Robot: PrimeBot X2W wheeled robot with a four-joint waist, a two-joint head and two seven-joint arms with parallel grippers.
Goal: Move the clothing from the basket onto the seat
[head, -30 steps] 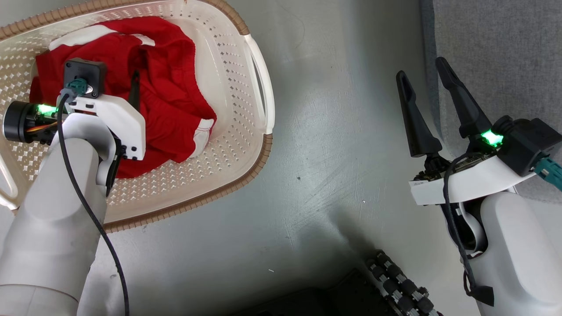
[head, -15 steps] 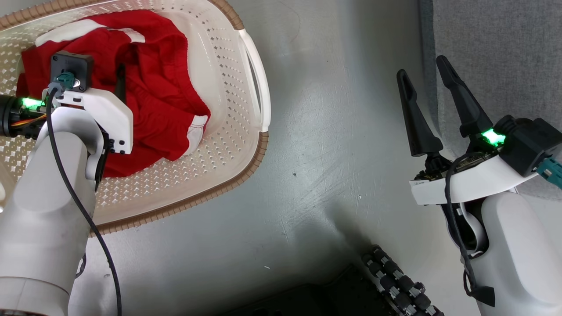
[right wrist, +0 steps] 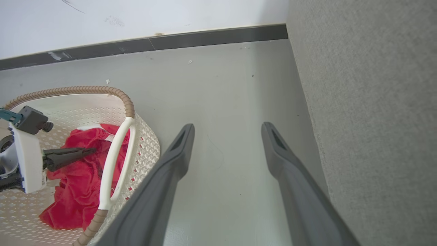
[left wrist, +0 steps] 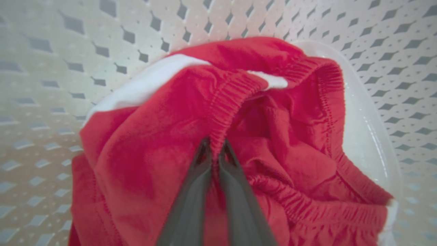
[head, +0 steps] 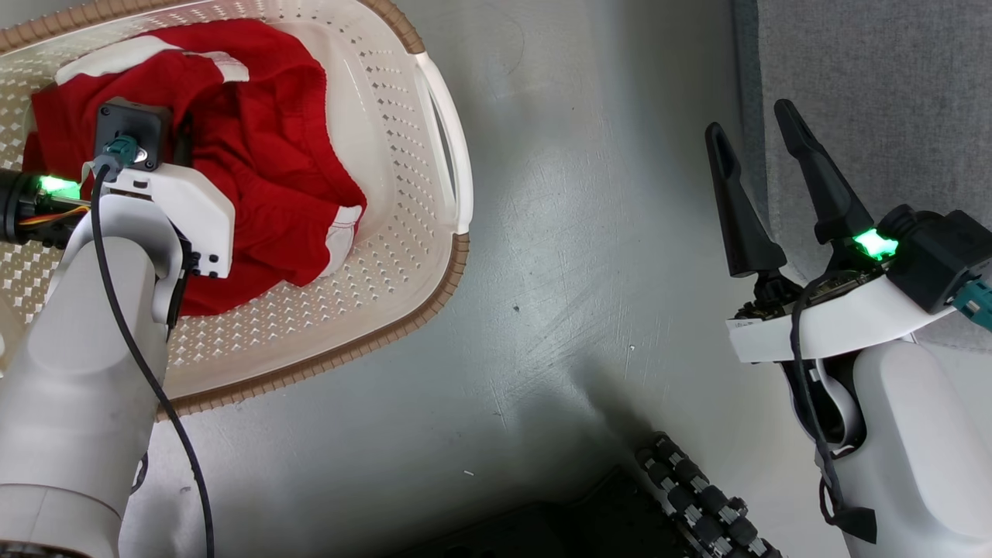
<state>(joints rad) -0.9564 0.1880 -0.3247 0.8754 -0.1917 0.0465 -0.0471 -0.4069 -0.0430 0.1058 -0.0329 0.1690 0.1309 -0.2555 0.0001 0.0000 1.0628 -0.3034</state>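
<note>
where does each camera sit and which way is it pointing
Head view: on the head, looking down at the floor, basket upper left, seat upper right; the left forearm and open right tool show.
Left wrist view: on the left wrist, looking into the basket; the left tool is shut on the clothing at its elastic hem.
Right wrist view: on the right wrist, looking along the floor toward the wall; the open right tool shows.
Shared: all three show basket and clothing.

Grey scuffed floor (head: 558, 271) under me bore basket (head: 403, 232) on my left, seat (head: 876, 70) on my right, both well apart.
</note>
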